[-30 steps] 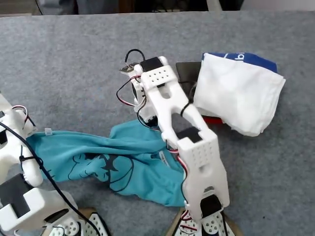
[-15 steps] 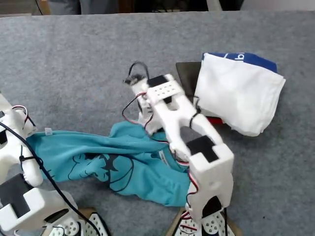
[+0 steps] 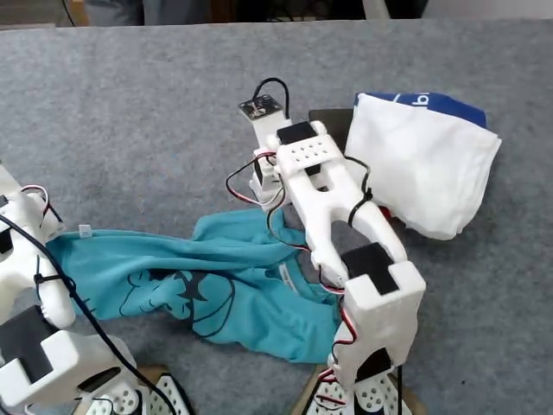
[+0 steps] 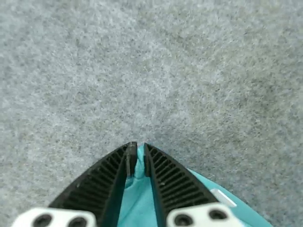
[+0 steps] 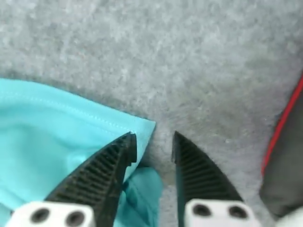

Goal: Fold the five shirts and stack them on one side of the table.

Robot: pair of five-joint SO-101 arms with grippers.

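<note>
- Two grippers are at the teal shirt [image 3: 173, 277], which lies crumpled on the grey table [image 3: 130, 104].
- Tight on the shirt's edge is the left gripper [image 4: 136, 147], with cloth pinched between its jaws.
- Only a small gap shows between the jaws of the right gripper [image 5: 152, 142]. It sits at a shirt corner and holds nothing.
- Part of the shirt is hidden under the right arm [image 3: 333, 203].
- Nearby, a white shirt [image 3: 423, 164] tops a folded pile. The blue shirt [image 3: 432, 102] and dark shirt [image 3: 327, 128] under it mostly hide.

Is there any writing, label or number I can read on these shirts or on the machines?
Nothing can be read in full.
Blue shirt: white lettering, mostly hidden under the white shirt.
Teal shirt: neck label and side tag, too small to read; its black print looks like a drawing.
</note>
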